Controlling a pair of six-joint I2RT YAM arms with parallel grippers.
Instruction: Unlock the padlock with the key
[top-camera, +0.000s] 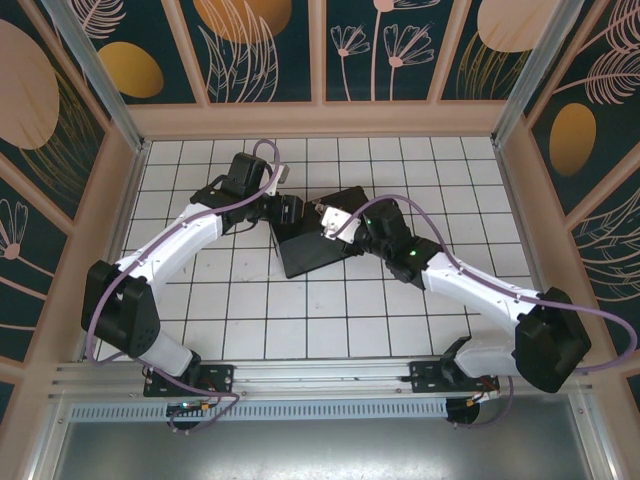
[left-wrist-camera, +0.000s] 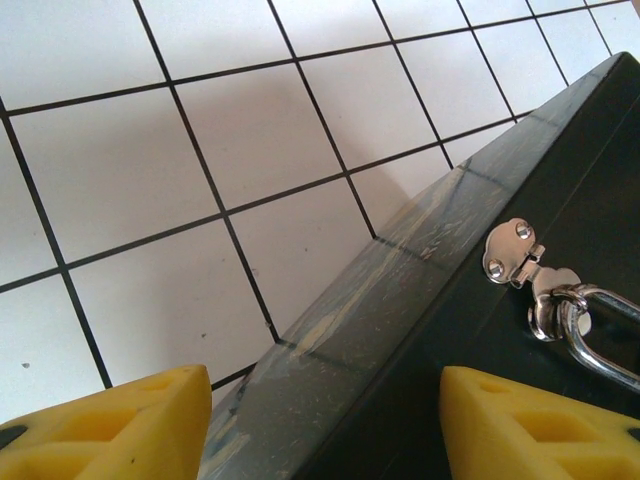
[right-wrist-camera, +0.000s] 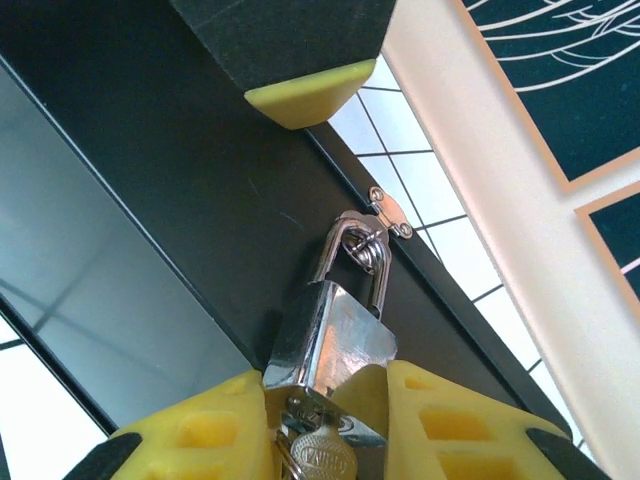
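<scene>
Looking through the right wrist camera, I see the right gripper closed on the padlock, with its two yellow fingers against the lower sides of the small silver body. The key sits in the padlock's underside. Its round head shows between the fingers, with more of the bunch just beside it. The shackle runs up through a small metal hasp on the edge of the black box and looks seated shut. From overhead, the box lies tilted near the middle of the white tiled table, between the two arms.

The left gripper straddles the box's edge, one yellow finger on each side. I cannot tell whether its pads press the box or stand clear of it.

My worry is the grip. It seems to be on the body rather than the key head, so a wrist turn would twist the whole padlock against the hasp. That could strain the hasp, tip the box or work the key loose. If the left gripper is not clamped, the box would swing along. A left fingertip also hangs near the hasp, so the two grippers could collide.

Open tiles lie on the near side of the box. The enclosure wall stands near on the hasp side.
</scene>
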